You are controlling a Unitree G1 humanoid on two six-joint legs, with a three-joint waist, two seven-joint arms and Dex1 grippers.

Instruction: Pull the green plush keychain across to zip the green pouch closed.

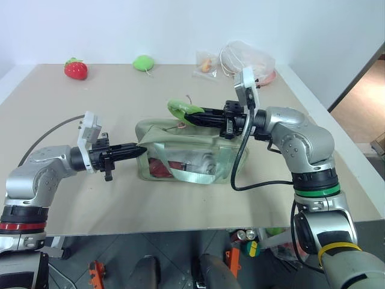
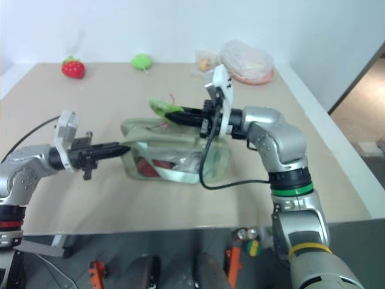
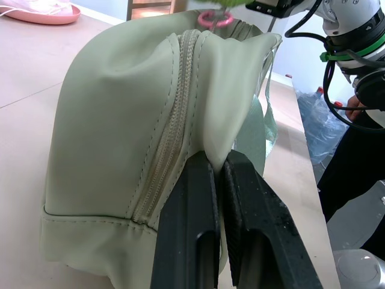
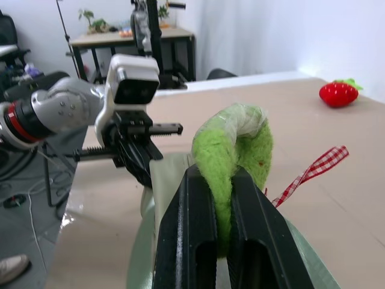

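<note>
The pale green pouch (image 1: pixel 180 150) lies mid-table with its zipper (image 3: pixel 171 129) on top and a clear front panel facing me. My left gripper (image 1: pixel 139 152) is shut on the fabric at the pouch's left end, beside the zipper. The green plush keychain (image 1: pixel 182 109), bright lime and folded over, is raised just above the pouch's top. My right gripper (image 1: pixel 194 114) is shut on it, reaching in from the right. In the right wrist view the plush (image 4: pixel 234 162) bulges out between the fingers (image 4: pixel 186 241), with a red checked ribbon (image 4: pixel 313 171) beside it.
At the table's far edge sit a red strawberry toy (image 1: pixel 76 69), a round lime-green blob (image 1: pixel 143 62), and clear plastic bags (image 1: pixel 246 60) on a pink plate. A black cable (image 1: pixel 240 174) hangs from my right wrist by the pouch's right end.
</note>
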